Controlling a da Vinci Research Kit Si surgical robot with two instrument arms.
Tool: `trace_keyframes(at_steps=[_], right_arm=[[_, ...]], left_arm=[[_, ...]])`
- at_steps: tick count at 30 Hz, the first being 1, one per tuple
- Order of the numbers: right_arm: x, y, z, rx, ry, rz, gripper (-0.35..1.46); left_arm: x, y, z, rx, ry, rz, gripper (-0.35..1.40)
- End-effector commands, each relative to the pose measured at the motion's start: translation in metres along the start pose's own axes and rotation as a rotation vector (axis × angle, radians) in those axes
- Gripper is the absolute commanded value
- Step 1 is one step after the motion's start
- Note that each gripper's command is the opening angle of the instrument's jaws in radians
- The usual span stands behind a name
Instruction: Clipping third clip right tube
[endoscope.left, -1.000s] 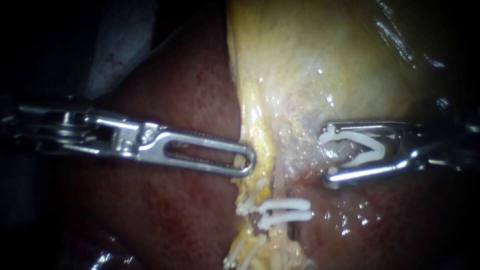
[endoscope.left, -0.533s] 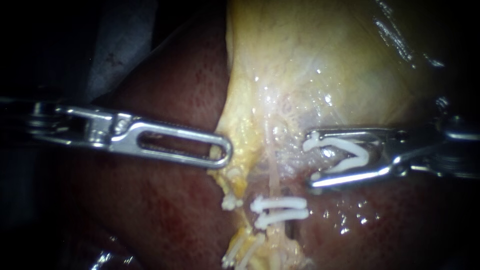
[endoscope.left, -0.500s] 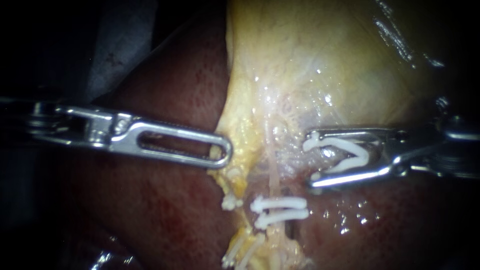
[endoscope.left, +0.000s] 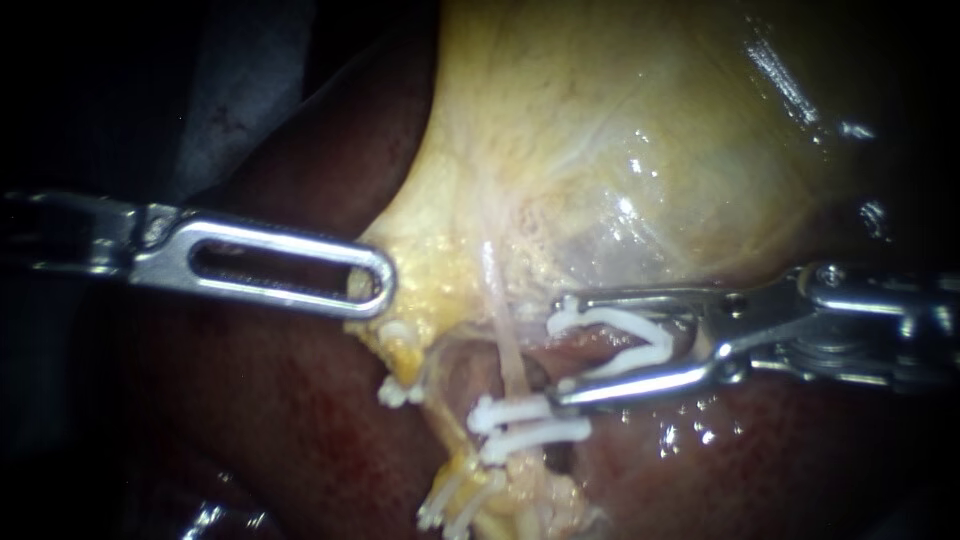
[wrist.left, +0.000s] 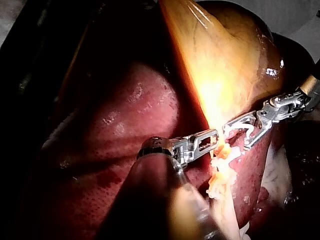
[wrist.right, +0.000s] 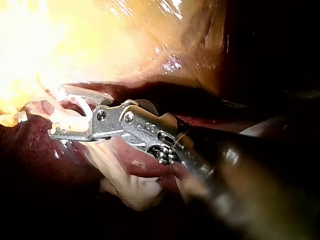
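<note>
My left instrument (endoscope.left: 372, 290) comes in from the left with slotted jaws shut on the yellow edge of the gallbladder (endoscope.left: 600, 150), holding it out to the left. A thin pale tube (endoscope.left: 503, 340) runs down from the gallbladder to two shut white clips (endoscope.left: 530, 420). My right instrument (endoscope.left: 558, 350) holds an open white clip (endoscope.left: 625, 345) between its spread jaws. The clip's mouth faces the tube just above those two clips, a small gap to its right. The left wrist view shows both tips, my left instrument (wrist.left: 210, 140) and my right instrument (wrist.left: 240, 136), meeting at the bright tissue. The clip (wrist.right: 75, 117) shows in the right wrist view.
Dark red liver (endoscope.left: 250, 420) lies under and around everything. More white clips (endoscope.left: 400, 392) sit on the yellow strand left of the tube, and others (endoscope.left: 450, 505) lower down. A dark opening (endoscope.left: 460, 365) shows behind the tube.
My left instrument has drawn the gallbladder's edge further left, stretching the tissue and baring the tube. My right instrument has moved left and lower with its clip, close to the tube.
</note>
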Motion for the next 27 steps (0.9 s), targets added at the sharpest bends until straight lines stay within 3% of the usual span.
trace_keyframes(at_steps=[1, 12, 27], right_arm=[[-0.0001, 0.0003, 0.0001, 0.000, 0.000, -0.001, 0.56], [-0.0008, 0.0025, 0.0021, 0.001, -0.002, 0.003, 0.55], [-0.0008, 0.0022, 0.0055, 0.026, -0.018, 0.017, 0.54]], left_arm=[[0.0000, 0.0000, 0.0000, -0.003, 0.000, 0.000, -0.35], [0.0001, -0.0002, 0.0001, -0.004, -0.001, 0.000, -0.35], [0.0001, -0.0002, 0.0001, -0.004, -0.002, 0.000, -0.35]])
